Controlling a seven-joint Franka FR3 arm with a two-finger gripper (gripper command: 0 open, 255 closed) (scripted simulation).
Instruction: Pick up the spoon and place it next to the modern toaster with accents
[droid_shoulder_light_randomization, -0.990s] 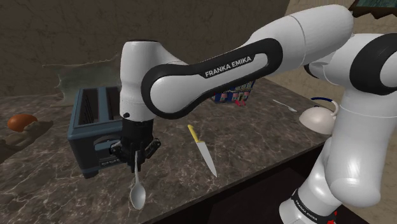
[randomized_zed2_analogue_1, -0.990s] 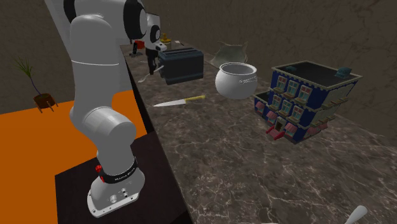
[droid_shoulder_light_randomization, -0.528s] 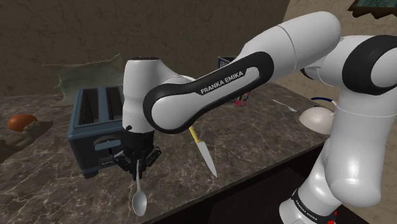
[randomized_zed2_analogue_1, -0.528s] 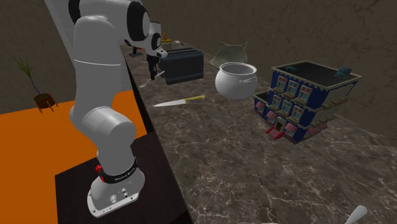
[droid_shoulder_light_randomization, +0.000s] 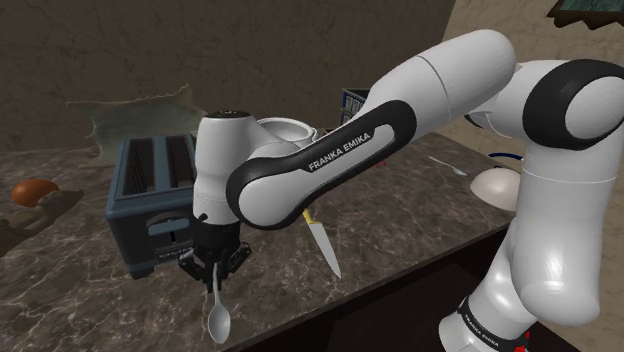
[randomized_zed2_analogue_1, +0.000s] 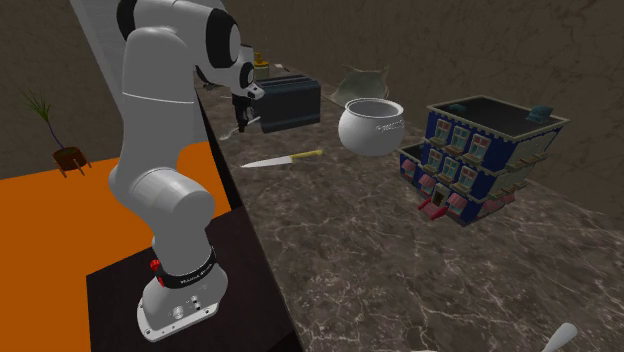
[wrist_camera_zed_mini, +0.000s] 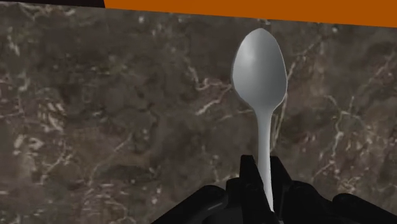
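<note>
Downward-pointing gripper (droid_shoulder_light_randomization: 216, 268) tight around spoon (droid_shoulder_light_randomization: 219, 318).

The toaster (droid_shoulder_light_randomization: 145, 200) is sitting on the table (droid_shoulder_light_randomization: 400, 215), toward the shoulder view's left. Just in front of it, the tool (droid_shoulder_light_randomization: 215, 268) is clasping the spoon (droid_shoulder_light_randomization: 219, 318), bowl end down, above the table's near edge. The knife (droid_shoulder_light_randomization: 325, 245) is lying to their right, with the pot (randomized_zed2_analogue_1: 369, 125) behind it.

Dim, even light; soft shadows

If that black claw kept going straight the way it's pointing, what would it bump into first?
Probably the marble counter just below, near its edge; the spoon it holds would touch down before the gripper itself.
</note>
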